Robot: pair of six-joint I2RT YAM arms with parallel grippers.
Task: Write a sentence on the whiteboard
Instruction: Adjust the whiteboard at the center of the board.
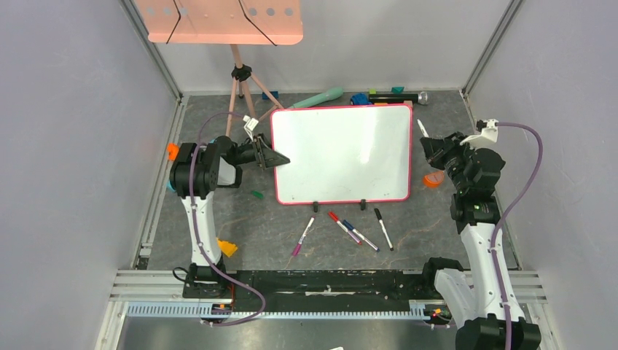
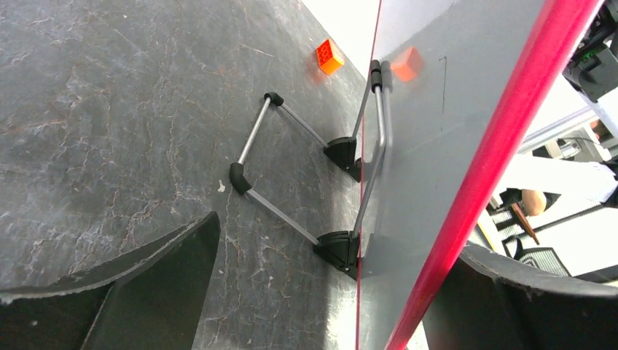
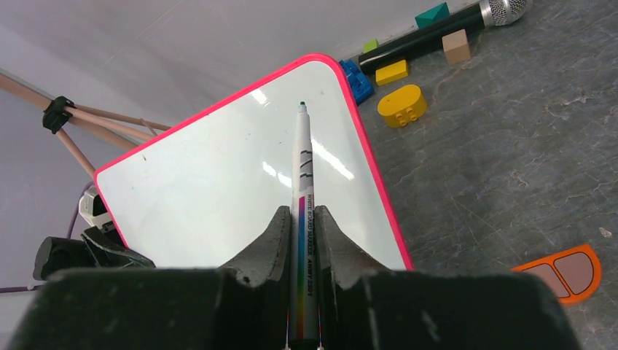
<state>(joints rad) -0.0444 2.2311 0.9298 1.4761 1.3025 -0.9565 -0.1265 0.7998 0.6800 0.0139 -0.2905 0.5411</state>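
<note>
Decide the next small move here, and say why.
Probably close the left gripper on the board's left edge to steady it. Its open jaws straddle that edge, the board is blank and stands on a thin wire stand, and the right gripper holds the marker aimed at it.

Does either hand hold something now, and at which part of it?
The right hand is shut on a marker, gripping the back part of its barrel, tip forward. The left hand is open astride the edge of the whiteboard, holding nothing.
</note>
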